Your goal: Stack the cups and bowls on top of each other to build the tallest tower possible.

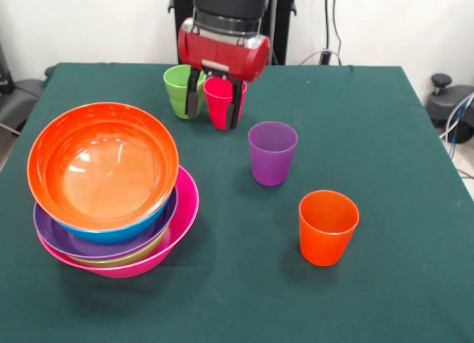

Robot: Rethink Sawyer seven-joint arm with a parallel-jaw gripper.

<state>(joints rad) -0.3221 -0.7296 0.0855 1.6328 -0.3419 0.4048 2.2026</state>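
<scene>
front view, gripper: gripper (215, 106) comes down from above at the far side of the table, its two dark fingers (194, 95) open in the air above the cups
front view, jaws: spread open in the air, around nothing, so read as released, not clenched
front view, red cup: upright, mouth up, standing on the table, below the fingers; long axis vertical, in line with the approach from above
front view, green cup: green cup (176, 87) stands just beside the red cup, below the fingers; touching or apart, cannot tell
front view, other cups: purple cup (272, 152) upright nearer the middle of the table; orange cup (326, 226) upright nearer the camera, well apart from the gripper
front view, yellow cup: not seen
front view, tower: pink bowl (189, 202) as base, then green, purple (52, 235) and blue (126, 232) rims, orange bowl (104, 161) on top, mouth up and empty; stack leans a little
judgement, step: gripper open above the cups, nothing held
judgement, key relation: the red cup is below the jaws, not between them; the tower lies well away across the table
judgement, risk: finger may nudge the green cup
</scene>
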